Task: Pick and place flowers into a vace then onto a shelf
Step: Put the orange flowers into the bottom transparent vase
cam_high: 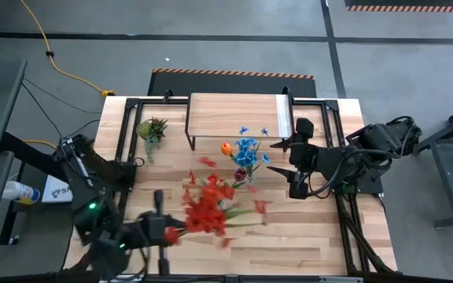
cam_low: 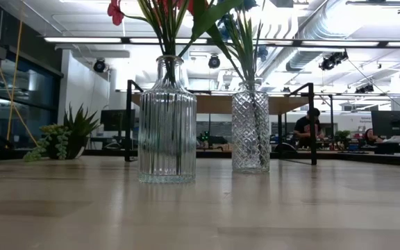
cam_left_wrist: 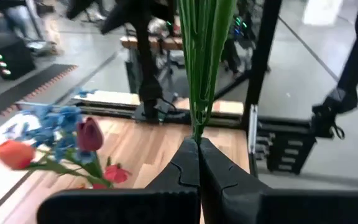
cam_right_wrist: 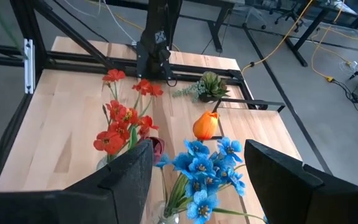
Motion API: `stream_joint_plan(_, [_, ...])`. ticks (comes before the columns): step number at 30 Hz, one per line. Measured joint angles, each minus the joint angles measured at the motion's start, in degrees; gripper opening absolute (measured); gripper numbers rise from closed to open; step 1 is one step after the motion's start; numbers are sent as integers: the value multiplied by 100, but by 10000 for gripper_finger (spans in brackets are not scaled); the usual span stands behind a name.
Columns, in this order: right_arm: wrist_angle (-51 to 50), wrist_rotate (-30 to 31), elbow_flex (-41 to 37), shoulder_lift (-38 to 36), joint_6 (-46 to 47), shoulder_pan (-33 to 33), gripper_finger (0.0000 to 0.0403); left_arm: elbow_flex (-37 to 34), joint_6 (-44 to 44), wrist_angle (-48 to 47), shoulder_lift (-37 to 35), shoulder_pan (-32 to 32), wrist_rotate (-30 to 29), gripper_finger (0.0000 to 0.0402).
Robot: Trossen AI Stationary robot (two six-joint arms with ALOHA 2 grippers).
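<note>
the right gripper (cam_right_wrist: 197,180) hangs with its fingers spread wide and gripping nothing, to the right of the blue flower bunch (cam_high: 248,149), orange tulip (cam_high: 226,148) and maroon tulip (cam_high: 241,174), which stand upright in the diamond-cut glass vase (cam_low: 250,130) in front of the shelf (cam_high: 239,116). so that vase lies to the left of this arm, stems vertical. the left gripper (cam_left_wrist: 197,163) is clenched on green stems (cam_left_wrist: 204,56), probably red flowers other than those in the ribbed vase (cam_low: 167,119) nearer the left arm.

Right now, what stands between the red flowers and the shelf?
The blue flowers, with the orange tulip and maroon tulip, as the high view shows.
</note>
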Motion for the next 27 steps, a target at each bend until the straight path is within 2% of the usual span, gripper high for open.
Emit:
stream_joint_plan(4, [-25, 10, 0, 0, -139, 2, 245, -2, 186, 124, 52, 463, 688, 25])
stream_joint_plan(6, [-65, 55, 0, 0, -308, 2, 245, -3, 420, 492, 87, 666, 974, 25])
stream_joint_plan(10, [-307, 507, 0, 0, -484, 2, 245, 2, 1282, 1599, 306, 843, 1047, 25])
stream_joint_plan(13, [-844, 1003, 0, -34, -727, -1, 245, 2, 1759, 2148, 541, 815, 576, 25])
stream_joint_plan(18, [-1816, 1662, 0, -211, -679, -9, 245, 2, 1769, 2855, 1070, 869, -191, 25])
stream_joint_plan(21, [-2169, 1701, 0, -344, -507, -10, 245, 1, 1760, 3190, 1410, 938, -699, 25])
stream_joint_plan(27, [-2288, 1472, 0, -631, -229, -11, 245, -1, 1447, 3307, 1822, 1207, -1172, 25])
